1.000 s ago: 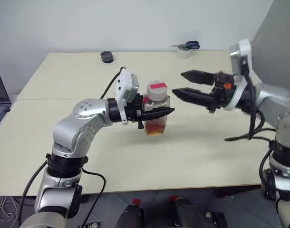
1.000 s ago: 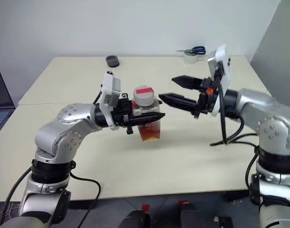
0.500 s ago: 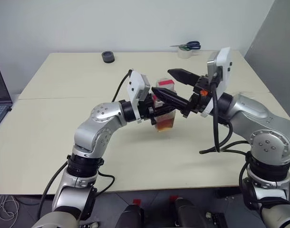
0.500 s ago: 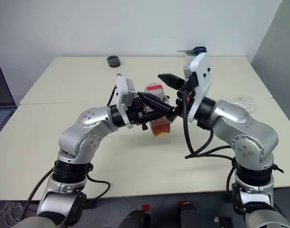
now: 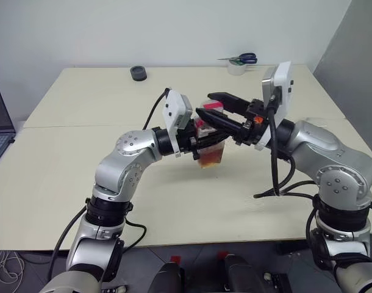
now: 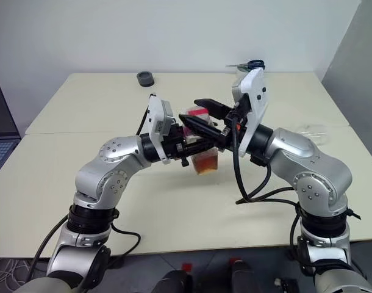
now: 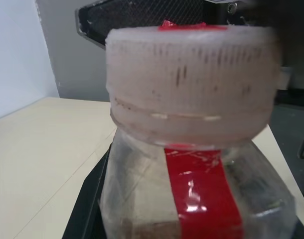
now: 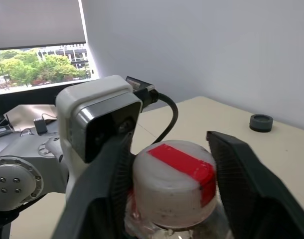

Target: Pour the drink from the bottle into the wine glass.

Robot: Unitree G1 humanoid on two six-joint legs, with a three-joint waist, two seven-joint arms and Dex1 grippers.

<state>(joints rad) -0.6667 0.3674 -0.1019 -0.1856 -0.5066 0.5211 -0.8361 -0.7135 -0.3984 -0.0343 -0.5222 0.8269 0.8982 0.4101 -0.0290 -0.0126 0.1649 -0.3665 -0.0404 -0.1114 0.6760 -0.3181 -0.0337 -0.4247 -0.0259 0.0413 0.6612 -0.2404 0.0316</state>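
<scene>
Left gripper (image 5: 205,135) is clamped on the bottle (image 5: 211,141), fingers across the body just under the neck, holding it upright above the tabletop (image 5: 82,104), about mid-table and clear of the surface. Right gripper (image 5: 218,110) sits at the cap (image 8: 174,181), one finger on each side. Jaws are partly drawn in and flank the cap closely; one finger looks to be touching, firm grip on both sides cannot be confirmed. Cap is on.

Drink (image 6: 205,163) fills only the lower part of the bottle, reddish-brown.

Wine glass not located, so pour target is unplaced in these notes.

Handling, judged:
- Bottle is thin clear plastic with a squarish body, so likely light, and likely to flex if squeezed hard. Flat sides give the left gripper good seating; present hold below the neck looks sound, close to the stiff shoulder.
- Smooth plastic could slip or rotate in the grip once twisting force goes into the cap. Left hold must resist that.
- Cap is wide, pale, ridged at the side, with red tape on top. Ridges favour a pinch across the full width, fingers on opposite sides.
- Low fill means little slosh, but bottle must tilt far to pour.

Elsewhere: black ring (image 5: 137,73) back left, scissors (image 5: 241,58) on a tape roll back right
</scene>
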